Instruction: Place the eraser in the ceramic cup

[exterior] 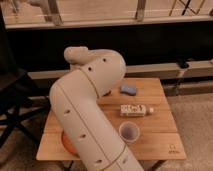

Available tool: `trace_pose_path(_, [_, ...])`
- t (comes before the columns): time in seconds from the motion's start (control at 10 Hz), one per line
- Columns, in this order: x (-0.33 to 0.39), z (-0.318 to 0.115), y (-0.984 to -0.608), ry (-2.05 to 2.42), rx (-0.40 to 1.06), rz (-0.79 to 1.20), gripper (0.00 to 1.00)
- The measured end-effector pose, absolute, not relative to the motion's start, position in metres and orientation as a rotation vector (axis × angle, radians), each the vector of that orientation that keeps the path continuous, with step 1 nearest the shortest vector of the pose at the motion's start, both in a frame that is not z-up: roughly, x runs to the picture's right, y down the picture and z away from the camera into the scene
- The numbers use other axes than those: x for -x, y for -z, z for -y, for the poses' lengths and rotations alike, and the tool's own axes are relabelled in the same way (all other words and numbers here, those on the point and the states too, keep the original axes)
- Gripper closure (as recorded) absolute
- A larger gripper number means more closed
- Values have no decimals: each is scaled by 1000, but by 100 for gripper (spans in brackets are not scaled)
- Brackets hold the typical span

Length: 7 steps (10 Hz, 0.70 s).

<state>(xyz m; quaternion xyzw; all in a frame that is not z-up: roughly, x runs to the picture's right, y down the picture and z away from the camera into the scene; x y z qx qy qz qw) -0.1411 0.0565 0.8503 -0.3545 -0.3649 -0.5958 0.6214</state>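
Note:
The eraser (128,90), a small blue block, lies on the far side of the wooden table (167,142). Nearer the front edge stands the ceramic cup (129,132), pale, round and upright. My cream arm (87,107) folds across the left half of the view, its elbow bulging above the table's left part. The gripper is out of view and nothing shows it holding anything. Eraser and cup stand apart, with a lying bottle between them.
A white labelled bottle (136,110) lies on its side mid-table. An orange dish (67,142) peeks out at the front left, mostly hidden by my arm. A black chair (15,107) stands left of the table, with a dark low wall behind it.

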Motion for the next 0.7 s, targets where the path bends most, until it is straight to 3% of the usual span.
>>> trace_pose_path(0.7, [149, -46, -864, 1472, 741, 859, 20])
